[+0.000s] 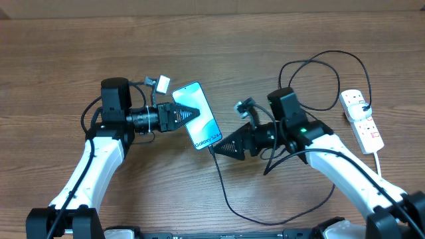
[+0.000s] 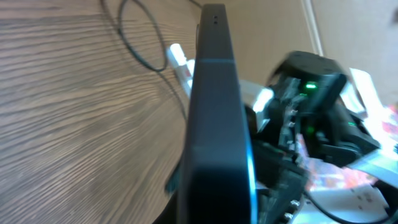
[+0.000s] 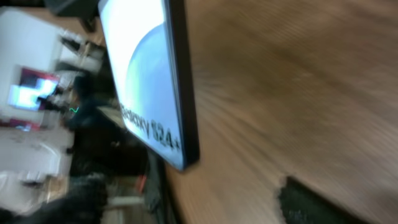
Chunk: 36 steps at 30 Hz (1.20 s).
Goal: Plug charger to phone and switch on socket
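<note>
The phone (image 1: 206, 129) is held tilted above the table's middle, screen up, its "Galaxy S24+" end toward the right arm. My left gripper (image 1: 189, 113) is shut on its upper part; the left wrist view shows the phone edge-on (image 2: 214, 124). My right gripper (image 1: 216, 149) is open, its tip at the phone's lower end, and the charger cable (image 1: 222, 189) runs out from that tip. The connector is hidden. The right wrist view shows the phone's lower corner (image 3: 146, 81) close by. The socket (image 1: 362, 119) lies at the far right, with the charger plugged into it.
The charger cable loops near the front edge, then up behind the right arm (image 1: 292, 113) to the socket. The socket's thick white cord (image 1: 379, 159) runs toward the front right. The right arm fills the right of the left wrist view (image 2: 311, 106).
</note>
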Motion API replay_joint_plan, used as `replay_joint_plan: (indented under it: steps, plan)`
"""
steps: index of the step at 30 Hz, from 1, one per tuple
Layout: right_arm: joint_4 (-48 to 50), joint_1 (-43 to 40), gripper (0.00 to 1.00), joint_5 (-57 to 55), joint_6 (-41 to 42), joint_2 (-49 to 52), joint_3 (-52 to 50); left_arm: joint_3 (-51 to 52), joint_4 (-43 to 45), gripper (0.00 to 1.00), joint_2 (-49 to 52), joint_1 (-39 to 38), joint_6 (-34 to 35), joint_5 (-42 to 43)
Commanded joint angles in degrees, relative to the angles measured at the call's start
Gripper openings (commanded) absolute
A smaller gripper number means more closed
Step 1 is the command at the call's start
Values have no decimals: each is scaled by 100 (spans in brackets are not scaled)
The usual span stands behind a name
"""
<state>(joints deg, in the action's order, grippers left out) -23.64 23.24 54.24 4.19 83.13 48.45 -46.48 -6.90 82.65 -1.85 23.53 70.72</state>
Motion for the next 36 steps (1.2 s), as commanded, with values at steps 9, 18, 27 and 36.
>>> replay_joint_plan:
  steps: [9,18,27,36]
  plan:
    - [-1725,37,100,-1954,-310,-1982,264,-39,-85,4,-4,0,-125,-271]
    - [-1445,933,100,-2155,372,-1628,92,-39,-83,4,-4,-2,94,-177]
    - [-1014,1904,100,-4116,1572,-997,90,-39,-85,4,-4,-2,138,-164]
    - [-612,2218,79,-4113,1685,-380,87,-39,-85,4,-4,-2,138,-164]
